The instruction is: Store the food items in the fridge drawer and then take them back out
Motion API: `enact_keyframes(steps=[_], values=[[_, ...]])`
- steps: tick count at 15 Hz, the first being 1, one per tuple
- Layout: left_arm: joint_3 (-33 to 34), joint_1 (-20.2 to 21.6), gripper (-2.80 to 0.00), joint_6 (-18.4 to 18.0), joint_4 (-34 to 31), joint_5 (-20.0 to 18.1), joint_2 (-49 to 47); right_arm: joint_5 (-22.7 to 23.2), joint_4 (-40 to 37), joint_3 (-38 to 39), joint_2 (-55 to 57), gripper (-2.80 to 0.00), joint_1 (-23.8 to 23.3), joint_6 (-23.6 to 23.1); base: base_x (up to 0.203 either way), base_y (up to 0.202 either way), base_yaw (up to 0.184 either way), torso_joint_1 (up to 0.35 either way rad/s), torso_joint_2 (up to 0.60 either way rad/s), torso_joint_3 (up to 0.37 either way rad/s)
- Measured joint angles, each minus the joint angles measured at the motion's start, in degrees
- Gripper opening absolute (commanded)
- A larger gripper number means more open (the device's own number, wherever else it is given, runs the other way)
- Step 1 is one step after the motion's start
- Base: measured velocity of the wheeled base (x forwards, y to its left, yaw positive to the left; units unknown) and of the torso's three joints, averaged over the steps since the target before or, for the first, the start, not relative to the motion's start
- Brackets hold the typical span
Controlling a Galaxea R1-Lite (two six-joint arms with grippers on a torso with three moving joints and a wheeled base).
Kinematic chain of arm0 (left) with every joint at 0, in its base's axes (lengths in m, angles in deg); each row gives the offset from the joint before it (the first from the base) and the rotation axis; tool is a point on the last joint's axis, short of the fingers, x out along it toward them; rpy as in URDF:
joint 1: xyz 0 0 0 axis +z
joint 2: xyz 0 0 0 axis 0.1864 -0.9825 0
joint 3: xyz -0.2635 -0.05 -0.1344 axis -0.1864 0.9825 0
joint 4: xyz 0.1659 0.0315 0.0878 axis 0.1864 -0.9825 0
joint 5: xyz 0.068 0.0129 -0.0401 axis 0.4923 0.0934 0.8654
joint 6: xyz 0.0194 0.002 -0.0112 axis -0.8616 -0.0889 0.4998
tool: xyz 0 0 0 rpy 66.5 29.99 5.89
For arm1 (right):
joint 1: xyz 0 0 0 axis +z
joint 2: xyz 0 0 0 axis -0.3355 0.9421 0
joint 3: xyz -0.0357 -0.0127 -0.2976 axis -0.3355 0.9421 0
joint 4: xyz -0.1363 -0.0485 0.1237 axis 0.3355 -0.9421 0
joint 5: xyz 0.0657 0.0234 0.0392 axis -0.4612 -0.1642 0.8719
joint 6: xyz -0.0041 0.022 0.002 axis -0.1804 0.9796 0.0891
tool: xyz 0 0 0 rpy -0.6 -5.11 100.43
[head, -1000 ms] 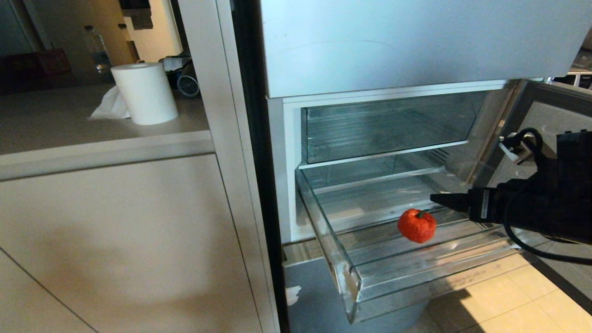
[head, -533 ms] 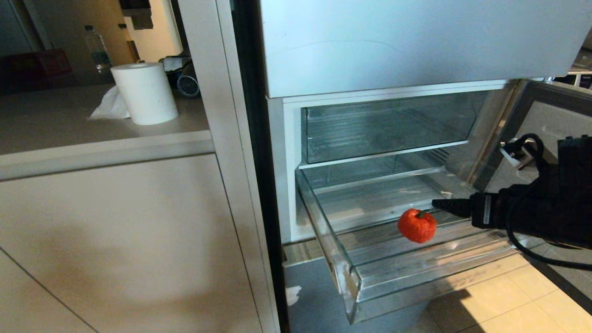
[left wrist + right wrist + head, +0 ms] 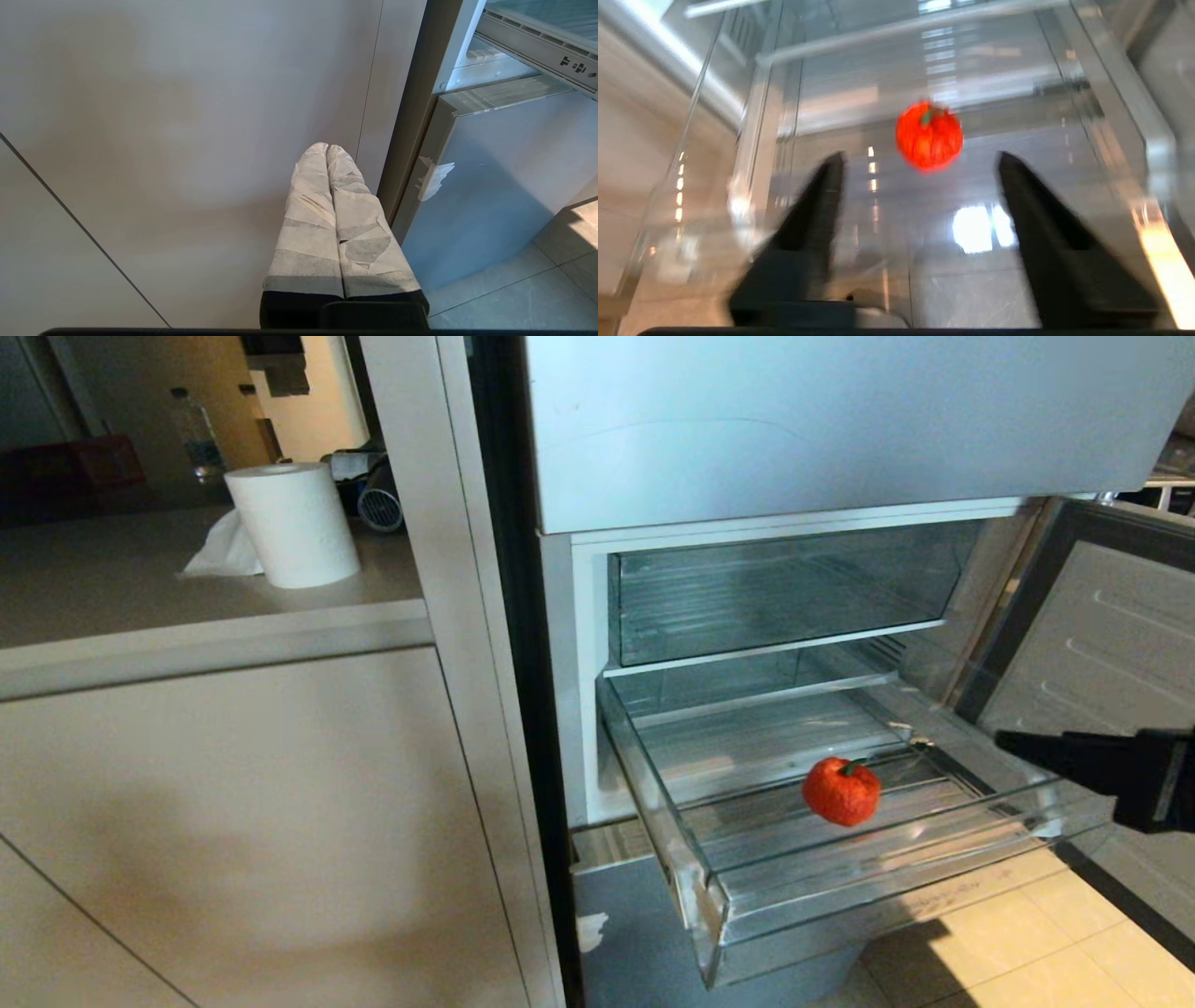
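Fridge drawer (image 3: 709,896), the shallow clear one with the white-edged front, stands pulled well out below the taller clear drawer (image 3: 775,593), with the silver-grey door panel (image 3: 822,420) above and the opened lower door (image 3: 1102,625) at the robot's right. One food item, the orange-red fruit (image 3: 841,791), rests on the drawer floor near the middle, touching neither wall; the second piece is not visible in any view. Right gripper (image 3: 920,161) sits at the drawer's front right part, fingers spread with nothing between them, the fruit lying ahead of the tips and well apart from them. Left gripper (image 3: 327,151) is parked low beside the cabinet front, its wrapped fingers pressed together. Judgement: one item is stored, and the step in hand looks like fetching the other or coming back for this one. To do it well, the approach should clear the drawer's rim from above, straddle the fruit squarely, and close gently, as a round piece on smooth plastic is likely to roll.
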Motion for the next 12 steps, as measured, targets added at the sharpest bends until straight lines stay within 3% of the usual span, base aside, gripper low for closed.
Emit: enact_keyframes(steps=[6, 12], values=[[0.0, 0.0, -2.8, 0.0, 0.0, 0.0, 0.0, -1.2, -8.2, 8.0, -17.7, -2.8, -0.2, 0.0, 0.0, 0.0, 0.0, 0.0, 0.0, 0.0], [0.0, 0.0, -2.8, 0.0, 0.0, 0.0, 0.0, -14.5, -14.5, 13.8, -37.8, -2.8, -1.5, -1.0, 0.0, 0.0, 0.0, 0.0, 0.0, 0.0]])
